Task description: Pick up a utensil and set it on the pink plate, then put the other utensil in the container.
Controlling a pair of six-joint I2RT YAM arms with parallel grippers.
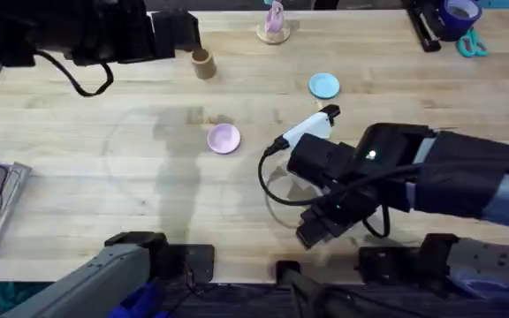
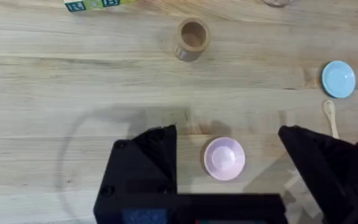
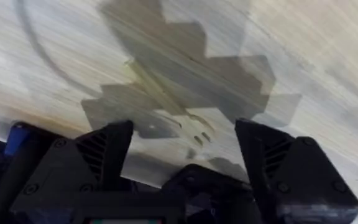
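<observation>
Near front edge, right gripper [image 3: 185, 140]: hovering low, fingers spread over wooden fork
Left gripper [image 2: 229, 155]: hanging high, fingers spread, near cup
Plate: sitting mid-table, open wood all round
Cup [image 1: 202, 64]: standing upright towards far edge
Spoon [image 2: 330, 116]: lying beside blue plate [image 2: 338, 79]
</observation>
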